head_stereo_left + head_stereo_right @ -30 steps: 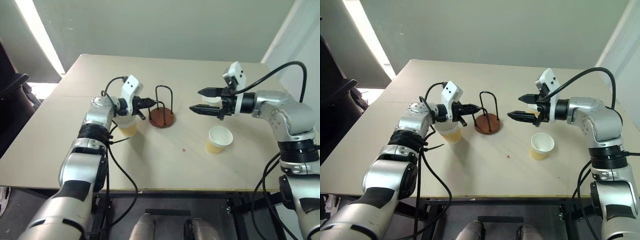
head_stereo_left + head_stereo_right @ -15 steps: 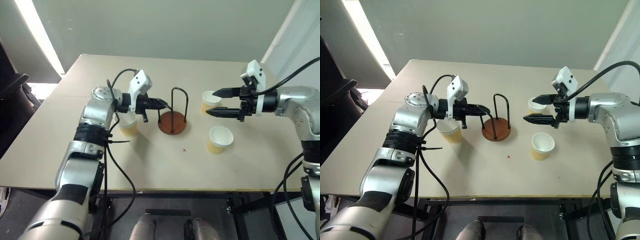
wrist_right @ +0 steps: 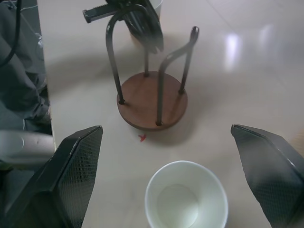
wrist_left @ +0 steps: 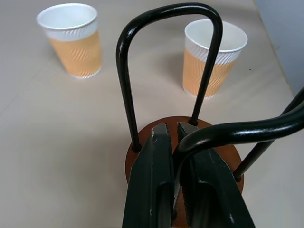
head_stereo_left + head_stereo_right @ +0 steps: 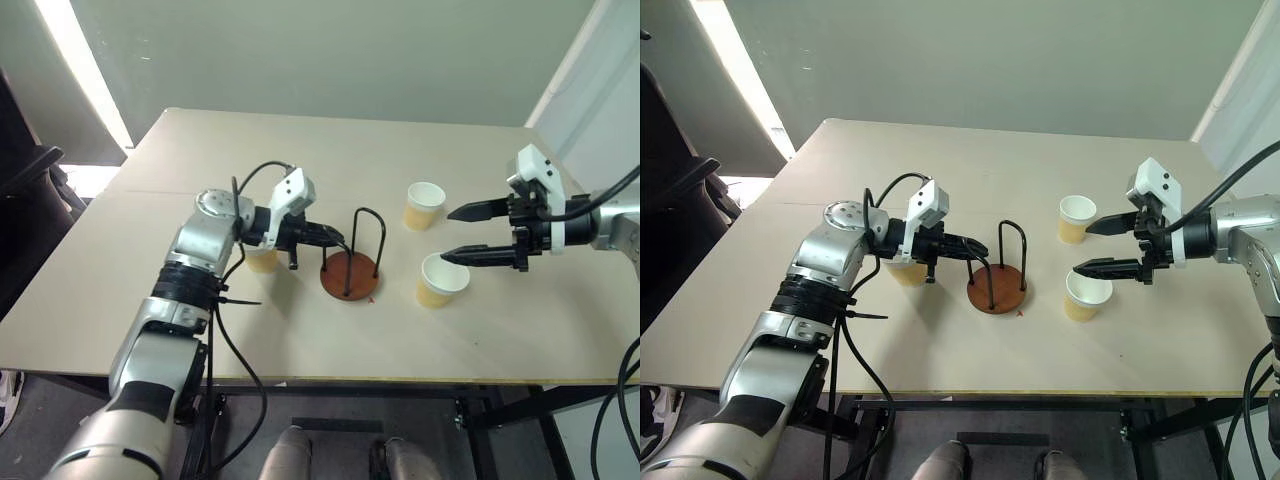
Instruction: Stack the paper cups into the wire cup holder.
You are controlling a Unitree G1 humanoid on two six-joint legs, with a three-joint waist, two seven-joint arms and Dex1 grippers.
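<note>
three paper cups point(image 5: 425, 205) stand upright on the table point(image 5: 300, 150): one far right of the wire cup holder point(image 5: 349, 273), one point(image 5: 440, 280) right of it, one point(image 5: 262, 258) left behind the left arm. the left gripper point(image 5: 976, 249) is clamped on a wire loop of the holder. the right gripper point(image 5: 455, 235) hangs spread wide above the right cup, holding nothing.
</note>
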